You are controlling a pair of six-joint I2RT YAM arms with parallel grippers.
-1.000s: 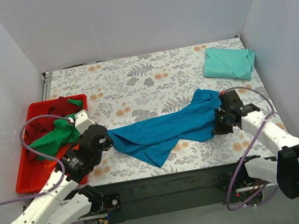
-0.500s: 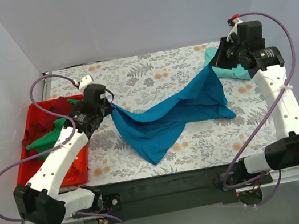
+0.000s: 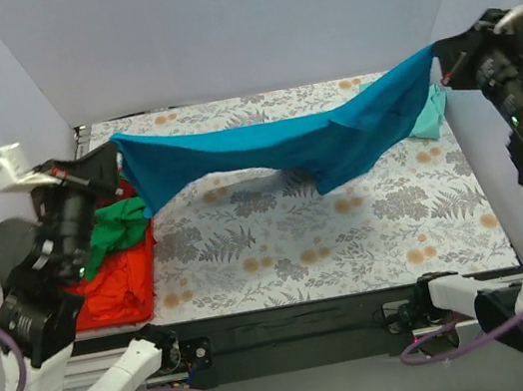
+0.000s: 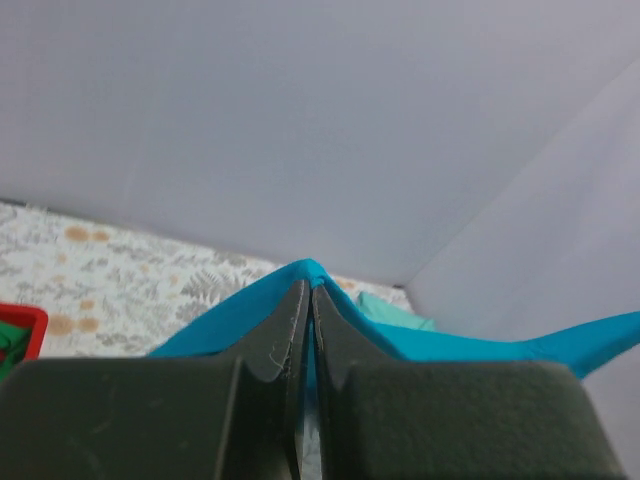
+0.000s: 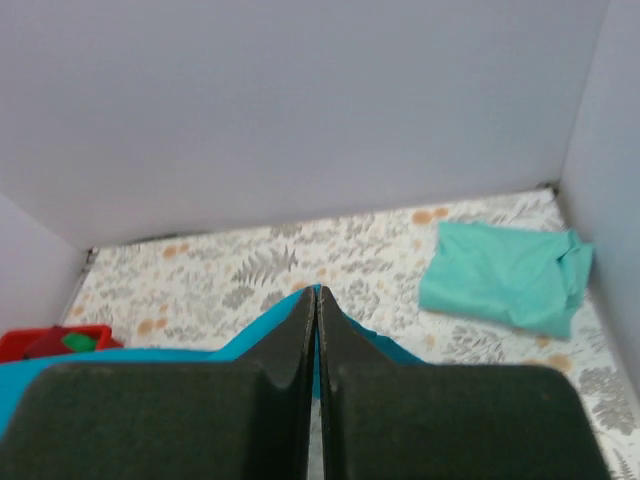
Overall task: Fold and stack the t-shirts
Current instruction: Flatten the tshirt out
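While both arms stand raised high over the floral surface (image 3: 301, 244), the deep blue t-shirt (image 3: 264, 149) hangs stretched between them in a shallow sag. The left gripper (image 4: 306, 290) is above the far end of the red tray (image 3: 144, 277). Its jaws are pressed together on one edge of the blue cloth, which rises to a small peak right at the fingertips in the left wrist view. The right gripper (image 5: 316, 295) is well apart from the tray, high over the opposite side of the surface. Its jaws are likewise clamped tight on the shirt's other end, with a blue fold pinched between them.

From the tray side the shirt runs as a broad band across the far half of the surface, and a loose flap droops from its lower edge more than halfway across from the tray. That flap appears to hang clear of the surface, with a soft shadow lying beneath it.

The bright green t-shirt (image 3: 115, 226) lies bunched in the tray, just beside the blue shirt's gripped end. The pale mint green t-shirt (image 5: 500, 275) lies folded on the surface in the far corner opposite the tray; from above, the blue shirt's raised end partly covers it.
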